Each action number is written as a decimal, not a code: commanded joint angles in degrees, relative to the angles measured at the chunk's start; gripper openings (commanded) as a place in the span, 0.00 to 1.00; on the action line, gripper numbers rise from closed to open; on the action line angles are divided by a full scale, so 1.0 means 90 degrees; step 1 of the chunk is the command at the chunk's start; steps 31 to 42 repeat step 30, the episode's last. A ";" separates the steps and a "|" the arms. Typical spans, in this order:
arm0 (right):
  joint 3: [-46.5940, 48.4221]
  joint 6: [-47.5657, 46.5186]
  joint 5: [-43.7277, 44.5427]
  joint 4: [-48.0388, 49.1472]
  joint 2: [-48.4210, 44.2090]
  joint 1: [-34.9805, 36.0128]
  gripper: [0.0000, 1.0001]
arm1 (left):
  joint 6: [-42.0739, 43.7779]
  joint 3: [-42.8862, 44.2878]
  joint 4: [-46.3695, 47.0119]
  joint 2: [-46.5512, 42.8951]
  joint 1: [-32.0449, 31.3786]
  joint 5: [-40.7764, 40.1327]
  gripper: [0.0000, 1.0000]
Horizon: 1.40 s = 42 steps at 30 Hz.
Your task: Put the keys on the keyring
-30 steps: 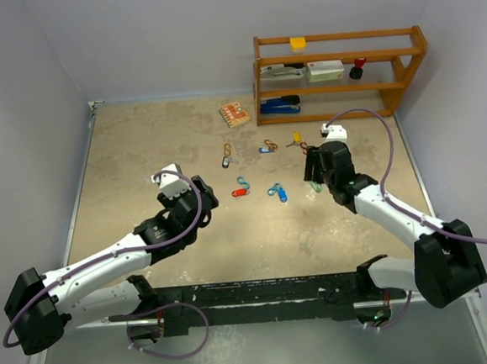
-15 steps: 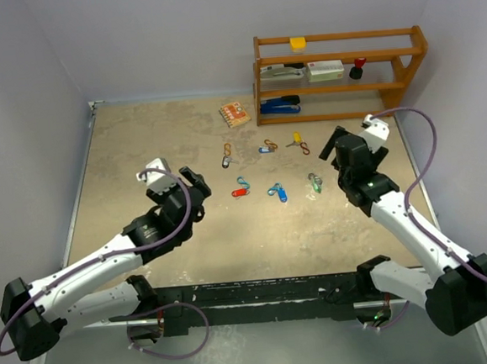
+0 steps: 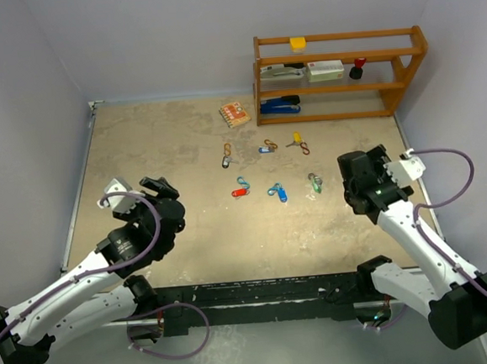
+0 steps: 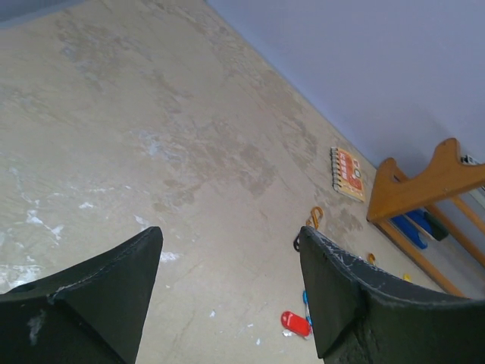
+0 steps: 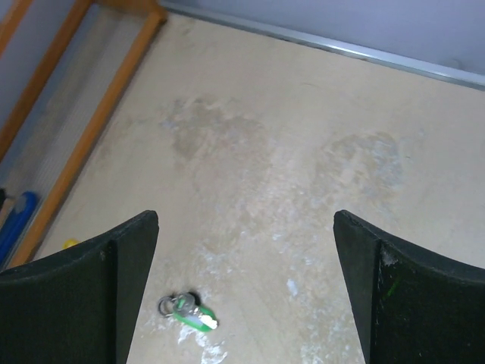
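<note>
The worktop [image 3: 140, 148] is matt, mottled beige and stone-like, with chalky white scuffs. The shelf [image 3: 358, 34] is smooth varnished wood. The keys [image 3: 239, 192] carry glossy coloured plastic tags on shiny metal rings. The left tool [image 4: 227, 243] has matt black fingers [image 4: 98, 296], scratched pale at the edges

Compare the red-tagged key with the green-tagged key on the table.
Tag colour: the red-tagged key is red, the green-tagged key green.
Place: the red-tagged key lies mid-table; the green-tagged key lies further right, nearest the right gripper.
Neighbours: a teal clip lies beside the red-tagged key; a metal ring shows at the green-tagged key's end.
Both lie flat on the table, unheld.
</note>
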 commanded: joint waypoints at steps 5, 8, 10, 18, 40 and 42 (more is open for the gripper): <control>0.0487 0.4987 0.0973 -0.3767 0.0573 -0.0020 1.00 | -0.1285 -0.0199 -0.1032 -0.0040 0.0024 -0.0819 0.71; 0.0331 0.6073 0.0927 -0.4227 0.0657 -0.0019 1.00 | -0.1455 -0.0212 -0.1183 -0.0055 0.0024 -0.0935 0.71; 0.0334 0.6016 0.1032 -0.4266 0.0659 -0.0020 1.00 | -0.1445 -0.0219 -0.1176 -0.0071 0.0024 -0.0981 0.71; 0.0205 0.6168 0.1226 -0.4442 0.0453 -0.0015 1.00 | -0.1537 -0.0243 -0.1180 0.0032 0.0024 -0.0989 0.71; 0.0077 0.5491 0.1185 -0.4079 -0.0044 -0.0020 1.00 | -0.0844 -0.0384 -0.0462 -0.0047 0.0026 -0.0490 0.72; 0.0077 0.5491 0.1185 -0.4079 -0.0044 -0.0020 1.00 | -0.0844 -0.0384 -0.0462 -0.0047 0.0026 -0.0490 0.72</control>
